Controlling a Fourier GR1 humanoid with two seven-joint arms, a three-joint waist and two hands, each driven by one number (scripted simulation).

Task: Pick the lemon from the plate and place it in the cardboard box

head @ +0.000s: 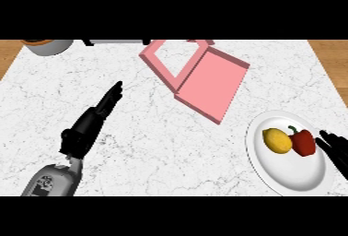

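We judged the task barely begun: the lemon (276,140) lay on the plate (292,182) at near right, beside a red pepper (303,142). Our right hand (334,152) neared it, fingers straight, holding nothing; the pink box (211,83) waited farther left.

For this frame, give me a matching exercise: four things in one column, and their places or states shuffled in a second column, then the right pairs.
Things:
1. yellow lemon
2. red bell pepper
3. pink cardboard box
4. left hand

Places or states:
A. open, fingers straight, over the bare marble counter
B. on the round white plate, nearer the right hand
C. lies open at the counter's far middle
D. on the plate's left half

Pairs: 1-D, 2-B, 3-C, 4-A
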